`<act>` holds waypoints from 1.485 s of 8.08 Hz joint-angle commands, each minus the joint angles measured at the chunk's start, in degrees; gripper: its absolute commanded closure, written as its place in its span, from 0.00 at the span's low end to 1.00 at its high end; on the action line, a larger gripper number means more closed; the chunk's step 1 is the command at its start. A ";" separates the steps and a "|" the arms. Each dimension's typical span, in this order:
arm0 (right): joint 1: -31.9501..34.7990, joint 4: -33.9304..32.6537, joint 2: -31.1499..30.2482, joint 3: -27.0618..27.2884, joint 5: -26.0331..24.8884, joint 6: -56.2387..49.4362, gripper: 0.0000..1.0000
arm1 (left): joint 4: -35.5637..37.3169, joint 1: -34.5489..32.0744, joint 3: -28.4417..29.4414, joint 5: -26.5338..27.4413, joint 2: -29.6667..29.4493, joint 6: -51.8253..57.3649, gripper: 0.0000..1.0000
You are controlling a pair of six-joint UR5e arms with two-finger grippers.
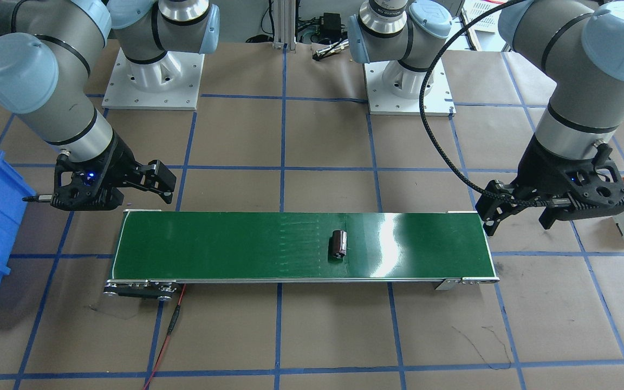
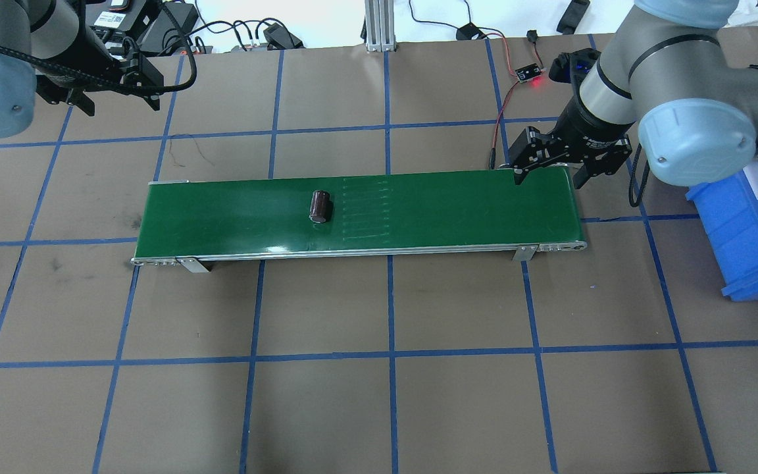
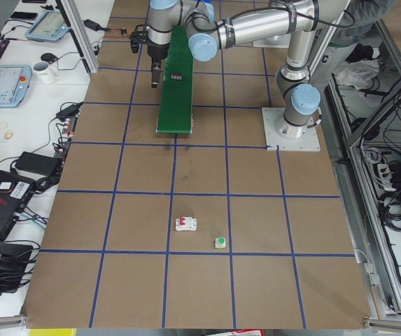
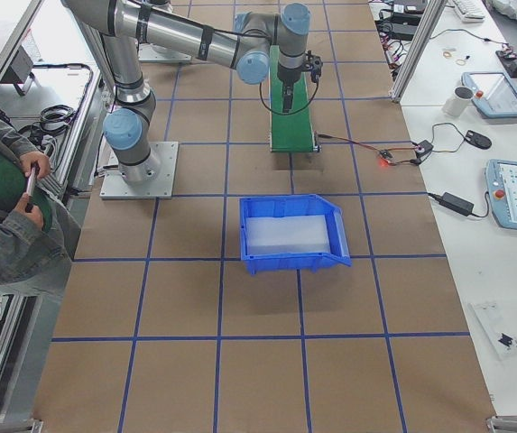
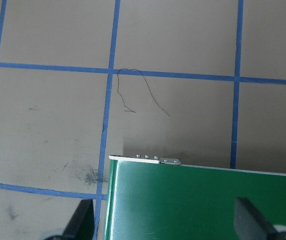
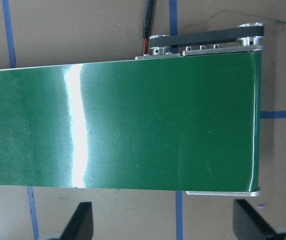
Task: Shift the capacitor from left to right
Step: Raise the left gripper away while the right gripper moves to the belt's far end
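Capacitor (image 2: 320, 205) lies on its side on the green conveyor belt (image 2: 458, 210), a little left of mid-belt and well apart from both claws. Judged light, rigid and smooth-sleeved; being round, it is apt to roll. Best hold: across the barrel, mid-length. Left gripper (image 1: 517, 223) hangs by the belt's left end, right gripper (image 2: 550, 176) over its right end; both are spread wide and empty. Wrist views show only fingertips and bare belt ends; the capacitor appears only in the fixed cameras.

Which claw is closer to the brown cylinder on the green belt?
Left, slightly. The left claw hangs by the left end of the belt, the half holding the cylinder; the right claw is over its right end.
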 commanded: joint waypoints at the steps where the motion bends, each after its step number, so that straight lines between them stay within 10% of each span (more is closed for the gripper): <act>1: -4.21 -1.57 0.40 2.02 4.00 -5.37 0.01 | 0.09 0.00 0.01 0.09 0.00 -0.05 0.00; 12: -4.14 -11.42 6.64 5.19 6.73 -5.21 0.00 | 0.09 0.00 0.01 0.09 0.00 -0.14 0.00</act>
